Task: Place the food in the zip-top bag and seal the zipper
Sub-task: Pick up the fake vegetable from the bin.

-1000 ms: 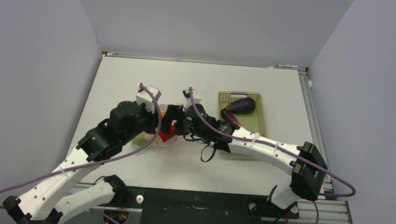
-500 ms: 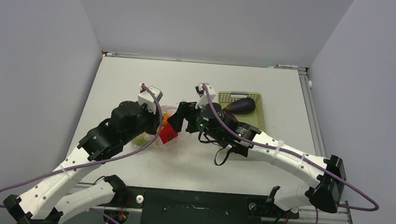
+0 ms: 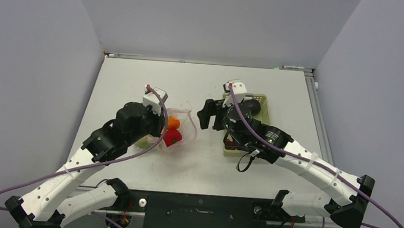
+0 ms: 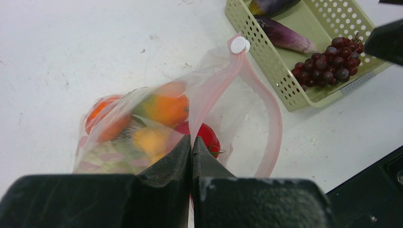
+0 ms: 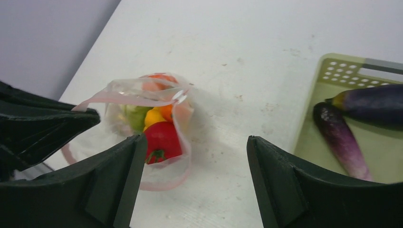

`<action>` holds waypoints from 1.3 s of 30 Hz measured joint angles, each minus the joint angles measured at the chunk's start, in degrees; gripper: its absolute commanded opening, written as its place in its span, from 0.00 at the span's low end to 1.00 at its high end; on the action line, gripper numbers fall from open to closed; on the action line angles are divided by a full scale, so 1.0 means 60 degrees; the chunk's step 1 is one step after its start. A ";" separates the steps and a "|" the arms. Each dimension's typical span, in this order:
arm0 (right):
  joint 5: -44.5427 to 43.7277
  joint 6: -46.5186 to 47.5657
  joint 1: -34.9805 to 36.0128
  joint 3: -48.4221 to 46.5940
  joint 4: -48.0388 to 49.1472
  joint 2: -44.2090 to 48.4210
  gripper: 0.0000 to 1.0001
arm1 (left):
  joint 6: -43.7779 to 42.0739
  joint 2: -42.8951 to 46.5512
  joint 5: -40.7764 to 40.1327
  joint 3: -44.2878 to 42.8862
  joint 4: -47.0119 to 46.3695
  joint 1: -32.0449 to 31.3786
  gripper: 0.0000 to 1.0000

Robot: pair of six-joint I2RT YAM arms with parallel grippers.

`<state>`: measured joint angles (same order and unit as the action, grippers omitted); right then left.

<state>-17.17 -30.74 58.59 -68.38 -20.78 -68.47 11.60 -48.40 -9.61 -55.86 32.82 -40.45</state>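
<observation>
The zip-top bag [image 4: 216, 102] is seen lying on the white worktop [image 3: 137, 82] a little left of its middle, well apart from every edge, with its mouth gaping toward the right. The zipper [image 4: 273, 123] is not sealed: the pink-red strip is looped wide, with a white slider [image 4: 239, 44] at its far end. The left gripper [image 4: 192, 142] is pressed together on the near part of that strip, so the bag is pinched by its mouth edge. Through the clear plastic a red tomato [image 4: 206, 137], an orange [image 4: 166, 109], a yellow pepper [image 5: 154, 115] and a green apple [image 5: 135, 116] can be made out, crowded together – a second orange-coloured piece is blurred behind them. The right gripper [image 5: 195, 142] is held spread wide and empty above the bare worktop, between the bag and the pale green basket [image 4: 266, 57]. The basket is set right of the worktop's middle, apart from the bag; two dark purple eggplants [image 5: 340, 140] and a bunch of dark red grapes [image 4: 328, 64] are lying in it.
</observation>
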 measured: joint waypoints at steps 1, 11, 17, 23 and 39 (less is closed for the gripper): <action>-0.0080 0.0127 -0.0157 0.0000 -0.0142 0.0095 0.78 | 0.0000 -0.0022 0.0007 0.0000 0.0000 0.0000 0.00; -0.0353 0.1209 -0.2091 0.0685 -0.0845 0.0390 0.78 | 0.0000 -0.0080 0.0007 0.0000 0.0000 0.0000 0.00; -0.0295 0.1526 -0.3089 0.1224 -0.1005 0.0007 0.77 | 0.0000 -0.0120 0.0007 0.0000 0.0000 0.0000 0.00; -0.0084 0.1555 -0.3836 0.1727 -0.0954 -0.0699 0.77 | 0.0000 -0.0120 0.0007 0.0000 0.0000 0.0004 0.00; 0.0699 0.1592 -0.5013 0.2484 0.0069 -0.2350 0.76 | 0.0000 -0.0117 0.0073 0.0000 0.0000 0.0011 0.00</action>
<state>-12.97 -21.19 28.51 -53.47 -20.36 -82.56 11.60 -49.10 -9.17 -55.86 32.82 -40.38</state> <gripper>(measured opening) 0.765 0.003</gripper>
